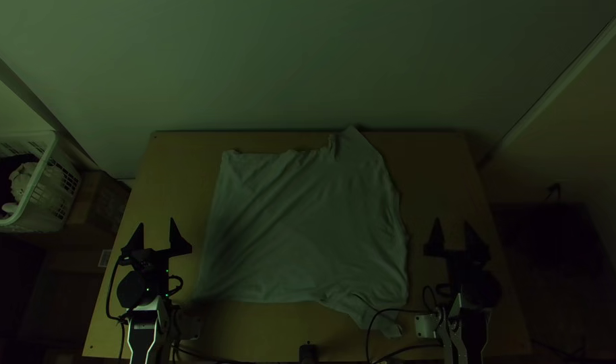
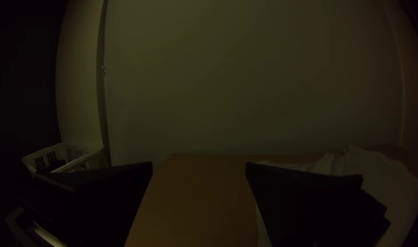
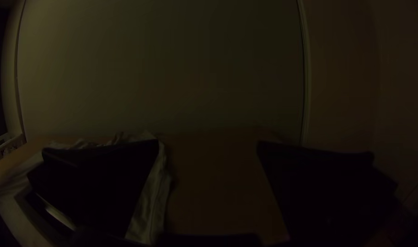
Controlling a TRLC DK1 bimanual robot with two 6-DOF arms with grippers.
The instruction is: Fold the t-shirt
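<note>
It's dim in here — a weak, soft light lies on the far wall (image 1: 288, 67), its source hard to tell, and faint shadow rims the t-shirt (image 1: 301, 229) on the right. Both wrist views are murkier still — corners nearly black, straight edges bowed.

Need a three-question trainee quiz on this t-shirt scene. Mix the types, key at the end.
1. True or false: both end effectors, left and right, are open.
2. How does the t-shirt lie?
a) rolled up
b) folded into a small square
c) spread out, with some wrinkles
3. Fill in: beside the table, on the left arm's side, stands a white ____ with cloth in it.

Key: 1 true; 2 c; 3 basket
</note>
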